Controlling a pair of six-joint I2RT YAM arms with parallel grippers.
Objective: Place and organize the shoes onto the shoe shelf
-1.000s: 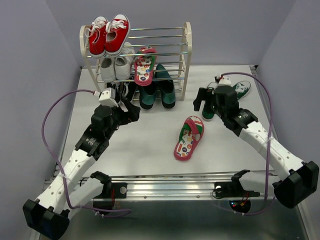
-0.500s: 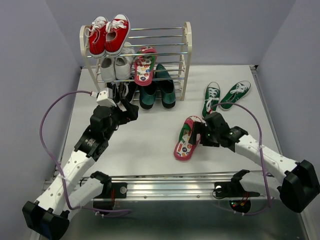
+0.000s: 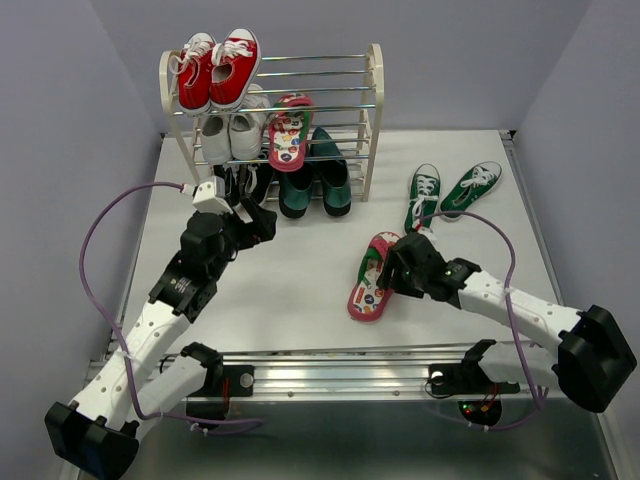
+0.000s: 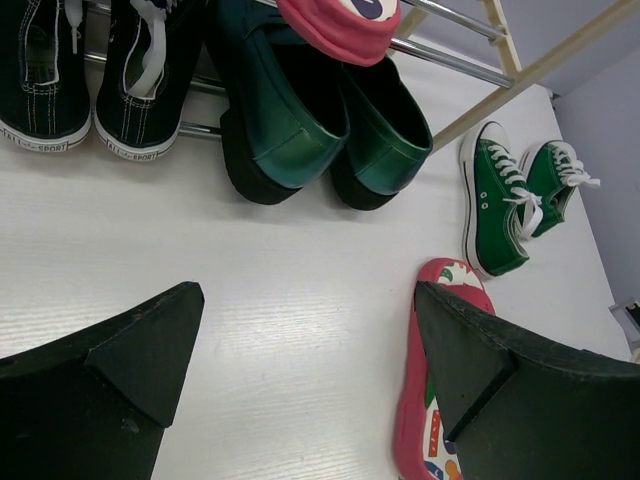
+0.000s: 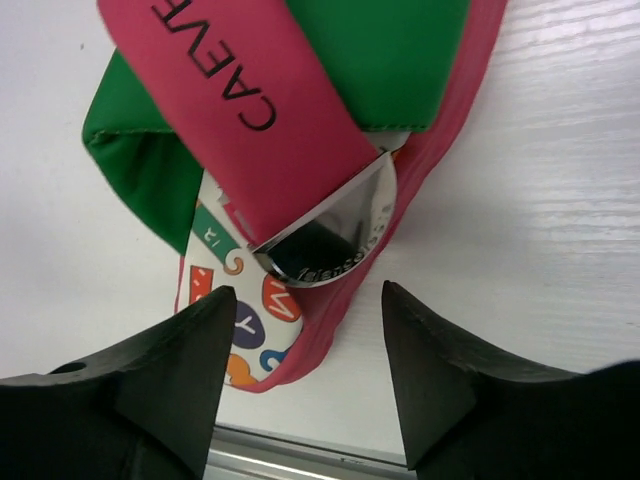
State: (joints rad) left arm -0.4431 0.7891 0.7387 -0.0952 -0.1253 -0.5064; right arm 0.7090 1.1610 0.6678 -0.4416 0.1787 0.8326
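Observation:
One red flip-flop [image 3: 372,282] lies on the table; its pair [image 3: 287,132] leans on the shoe shelf [image 3: 372,110]. My right gripper [image 3: 393,272] is open and hovers low over the lying flip-flop [image 5: 300,130], with its fingers [image 5: 180,350] on either side of the heel end's edge. The dark teal slip-ons [image 3: 315,185] sit on the bottom tier. Two green sneakers [image 3: 440,192] lie on the table to the right of the shelf. My left gripper [image 3: 262,225] is open and empty in front of the slip-ons [image 4: 300,110]. The lying flip-flop [image 4: 425,420] and the green sneakers [image 4: 505,195] show in the left wrist view.
Red sneakers [image 3: 218,68] stand on the shelf's top tier, white sneakers [image 3: 230,132] on the middle tier and black sneakers [image 3: 238,185] on the bottom left [image 4: 90,70]. A metal rail [image 3: 340,362] runs along the table's near edge.
My right arm has swung from the green sneakers back and left, and come down over the flip-flop on the table. The left arm has barely moved.

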